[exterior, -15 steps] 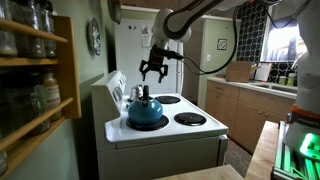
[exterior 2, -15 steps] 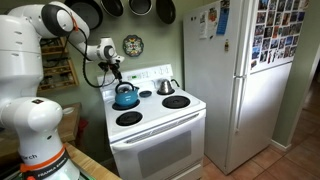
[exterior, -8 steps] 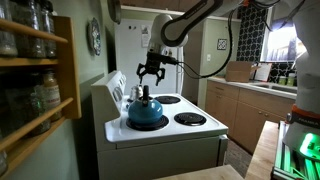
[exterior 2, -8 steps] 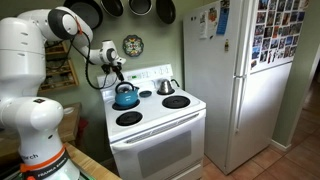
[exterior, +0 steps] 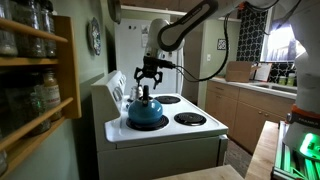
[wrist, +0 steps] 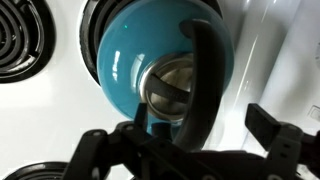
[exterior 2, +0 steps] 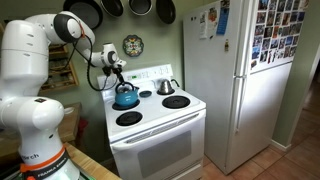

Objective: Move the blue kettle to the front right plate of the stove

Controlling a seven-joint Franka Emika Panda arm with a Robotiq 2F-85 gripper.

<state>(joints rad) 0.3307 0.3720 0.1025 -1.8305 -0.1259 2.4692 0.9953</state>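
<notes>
Above the blue kettle (exterior: 146, 113), an empty gripper (exterior: 150, 77)

Left of centre in the frame, the kettle is seated on a plate of the stove (exterior: 200, 134). The jaws are parted just over it, and nothing is grasped. The glossy body is judged slippery and maybe heavy with water, so the stiff black handle (wrist: 205, 70) should be taken.
</notes>
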